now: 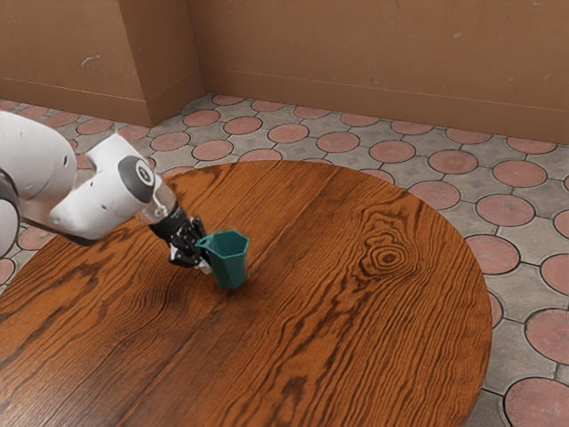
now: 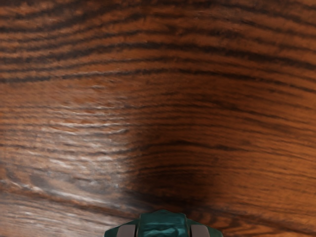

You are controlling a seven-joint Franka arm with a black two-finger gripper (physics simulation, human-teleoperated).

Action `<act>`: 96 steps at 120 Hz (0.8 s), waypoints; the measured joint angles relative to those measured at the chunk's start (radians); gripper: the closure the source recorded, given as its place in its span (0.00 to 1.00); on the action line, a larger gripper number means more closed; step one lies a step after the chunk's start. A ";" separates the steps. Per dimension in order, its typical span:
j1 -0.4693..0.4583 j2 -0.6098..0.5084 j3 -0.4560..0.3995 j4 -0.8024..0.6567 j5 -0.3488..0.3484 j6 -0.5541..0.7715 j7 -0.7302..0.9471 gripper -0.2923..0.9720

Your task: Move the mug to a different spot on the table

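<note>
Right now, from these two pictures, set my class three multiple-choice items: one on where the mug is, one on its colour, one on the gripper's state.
1. Where is the mug?
A. Toward the exterior view's left part of the table, beside the arm
B. At the table's far right edge
C. On the floor

2. What colour is the mug?
A. Red
B. Teal
C. White

3. What is the gripper doing?
A. Open, far from the mug
B. Shut on the mug
C. Open, high above the mug

Answers:
1 A: the mug sits right at the arm's end.
2 B: its walls are teal.
3 B: the wrist view shows fingers on both sides of it.
</note>
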 joint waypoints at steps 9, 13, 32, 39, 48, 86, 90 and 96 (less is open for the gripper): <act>0.000 -0.010 0.001 -0.025 -0.012 0.002 0.019 0.78; 0.000 -0.020 0.001 -0.037 -0.015 0.003 0.027 0.78; -0.003 -0.041 0.001 -0.079 -0.029 0.011 0.061 0.78; -0.006 -0.044 0.001 -0.089 -0.036 0.021 0.074 0.78; -0.008 -0.044 0.001 -0.093 -0.043 0.030 0.090 0.78; 0.000 -0.026 -0.001 -0.093 -0.054 0.043 0.137 0.78; 0.001 -0.023 -0.001 -0.092 -0.054 0.044 0.140 0.78; 0.002 -0.020 -0.001 -0.091 -0.055 0.044 0.146 0.77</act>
